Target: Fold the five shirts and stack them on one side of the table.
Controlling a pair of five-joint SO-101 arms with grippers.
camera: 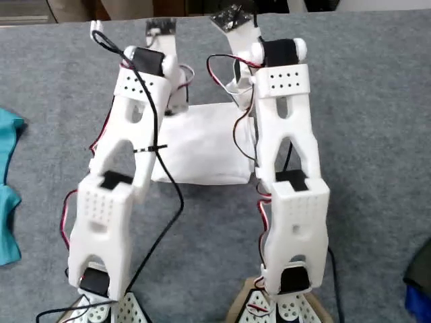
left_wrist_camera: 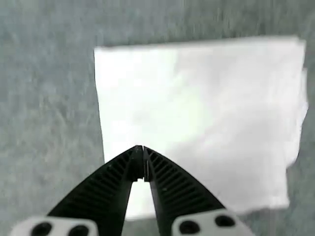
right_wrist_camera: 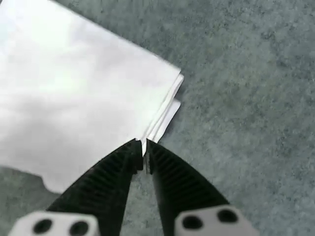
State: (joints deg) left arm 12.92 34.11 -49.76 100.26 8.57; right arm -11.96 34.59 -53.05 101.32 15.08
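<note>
shirt folded, both grippers closed over it

white shirt lies folded into a flat rectangle on the grey table, and i take it as my reference for everything else. both arms stretch out over it from their bases, one along each side of the shirt.

left gripper hangs above the shirt, close to one side edge of it. its black fingers are pressed tip to tip, and i see no cloth caught between them.

right gripper sits at the shirt's layered corner, where the stacked folds show as thin white edges. its fingers are clenched too, with the tips right at that edge. i cannot tell whether any of the layers are pinched between them.

teal cloth lies well apart from the shirt, at the table's edge on the left arm's side. a dark and blue bundle lies well apart from the shirt on the right arm's side, nearer the arm bases.
</note>
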